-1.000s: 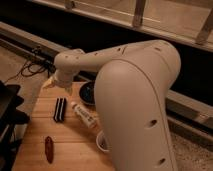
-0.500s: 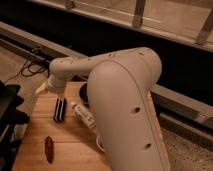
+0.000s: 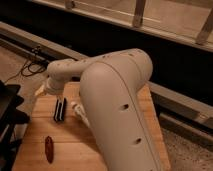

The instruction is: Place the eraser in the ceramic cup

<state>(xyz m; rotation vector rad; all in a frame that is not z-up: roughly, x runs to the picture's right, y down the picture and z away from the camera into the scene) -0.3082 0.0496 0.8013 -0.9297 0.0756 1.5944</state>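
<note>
arm (image 3: 117, 95) hides ceramic cup; claw (image 3: 42, 90) blurred near eraser (image 3: 60, 109)

Lab-like workspace: a wooden table (image 3: 75, 145) on speckled floor (image 3: 186, 150), cables (image 3: 30, 62) trailing beside a dark wall (image 3: 100, 35) under metal rails (image 3: 139, 14); the gripper (image 3: 41, 91) hangs at the table's far left corner.

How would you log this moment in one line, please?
tool: at table left edge, beside eraser | eraser: on table, ungrasped | cup: hidden behind arm
</note>
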